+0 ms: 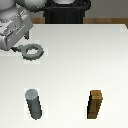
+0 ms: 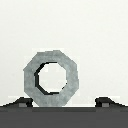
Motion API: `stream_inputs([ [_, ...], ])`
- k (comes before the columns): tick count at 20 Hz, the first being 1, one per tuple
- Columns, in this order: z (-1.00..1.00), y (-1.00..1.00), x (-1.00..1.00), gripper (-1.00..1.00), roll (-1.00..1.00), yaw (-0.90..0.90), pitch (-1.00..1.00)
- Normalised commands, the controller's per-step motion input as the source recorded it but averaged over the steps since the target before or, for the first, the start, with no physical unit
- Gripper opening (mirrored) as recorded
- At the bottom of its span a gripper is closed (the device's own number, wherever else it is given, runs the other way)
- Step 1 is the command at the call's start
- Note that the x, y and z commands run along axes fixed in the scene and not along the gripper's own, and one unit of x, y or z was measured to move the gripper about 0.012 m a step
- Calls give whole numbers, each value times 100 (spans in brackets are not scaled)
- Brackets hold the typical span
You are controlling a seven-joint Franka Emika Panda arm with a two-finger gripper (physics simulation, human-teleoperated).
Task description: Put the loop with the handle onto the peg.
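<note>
Our fingers (image 2: 64,101) sit apart, the loop with the handle (image 2: 51,79) lying on the counter (image 1: 75,65) between them, nearer one finger; closing off-centre could shove it sideways, far from the peg (image 1: 34,103).

I see a plain white table (image 1: 75,60) spread before me, evenly lit.
</note>
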Motion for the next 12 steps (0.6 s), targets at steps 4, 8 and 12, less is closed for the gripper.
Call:
stream_inputs([
  [4, -50, 0, 0, 100, 0, 0, 0],
  [8, 0, 0, -25, 100, 0, 0, 0],
  [12, 0, 0, -50, 100, 0, 0, 0],
])
